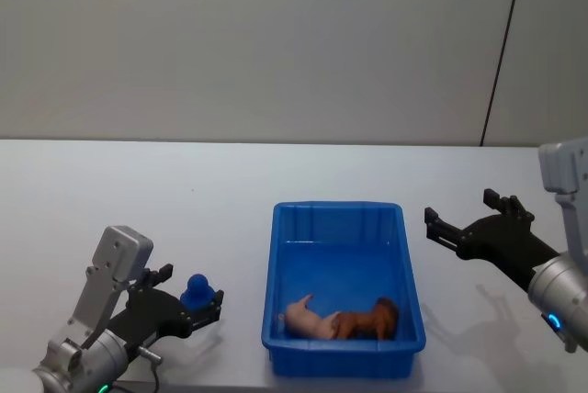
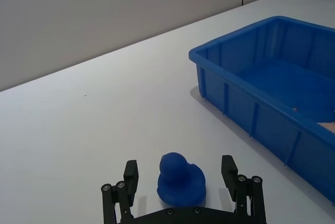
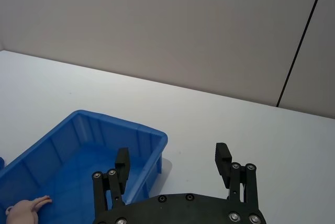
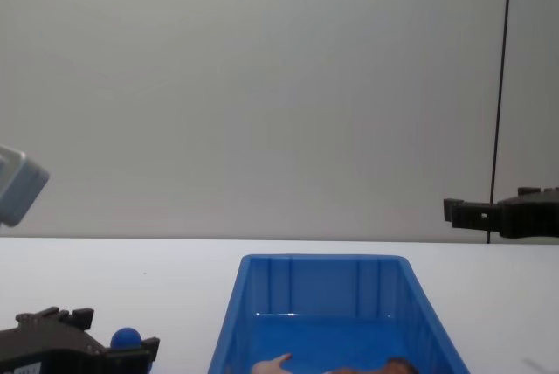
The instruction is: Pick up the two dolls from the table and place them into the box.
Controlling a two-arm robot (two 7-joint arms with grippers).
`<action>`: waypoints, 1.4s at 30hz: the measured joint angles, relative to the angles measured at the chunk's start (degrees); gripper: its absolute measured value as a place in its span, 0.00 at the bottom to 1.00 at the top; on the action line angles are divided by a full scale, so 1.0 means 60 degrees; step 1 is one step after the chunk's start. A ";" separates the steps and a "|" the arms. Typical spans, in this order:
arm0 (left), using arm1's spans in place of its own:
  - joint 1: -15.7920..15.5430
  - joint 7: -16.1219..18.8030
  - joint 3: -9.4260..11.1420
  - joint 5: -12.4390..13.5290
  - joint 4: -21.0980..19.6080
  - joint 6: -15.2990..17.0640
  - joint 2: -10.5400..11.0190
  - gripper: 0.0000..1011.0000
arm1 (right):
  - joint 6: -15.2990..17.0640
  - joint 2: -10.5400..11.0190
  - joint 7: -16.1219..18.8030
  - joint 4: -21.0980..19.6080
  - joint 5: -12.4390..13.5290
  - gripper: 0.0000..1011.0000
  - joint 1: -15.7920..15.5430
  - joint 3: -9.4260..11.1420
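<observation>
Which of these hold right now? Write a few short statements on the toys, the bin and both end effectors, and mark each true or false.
1. The blue toy sits on the table. True.
2. The left end effector is shut on it. False: it is open, fingers either side.
3. The brown toy lies in the bin. True.
4. The right end effector holds a toy. False: it is open and holds nothing.

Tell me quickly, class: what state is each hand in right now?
Left hand: open, fingers either side of the blue doll on the table.
Right hand: open, holding nothing, beside the box.
</observation>
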 joint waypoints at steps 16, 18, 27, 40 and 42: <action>-0.0810 -0.1259 -0.0064 0.0348 0.1303 0.0194 -0.0294 0.99 | 0.0000 0.0000 0.0000 0.0000 0.0000 0.99 0.0001 0.0000; -0.0934 -0.1452 -0.0066 0.0424 0.1474 0.0235 -0.0336 0.96 | 0.0000 0.0000 0.0000 0.0000 0.0000 0.99 0.0000 0.0000; -0.1326 -0.2076 -0.0067 0.0661 0.1946 0.0384 -0.0458 0.69 | 0.0000 0.0000 0.0000 0.0000 0.0000 0.99 0.0000 0.0000; -0.1431 -0.2225 -0.0151 0.0821 0.1709 0.0597 -0.0396 0.49 | 0.0001 0.0000 0.0000 0.0000 0.0000 0.99 0.0001 0.0000; -0.1430 -0.2182 -0.0186 0.0886 0.1517 0.0632 -0.0353 0.48 | 0.0001 0.0000 0.0000 0.0000 0.0000 0.99 0.0001 0.0000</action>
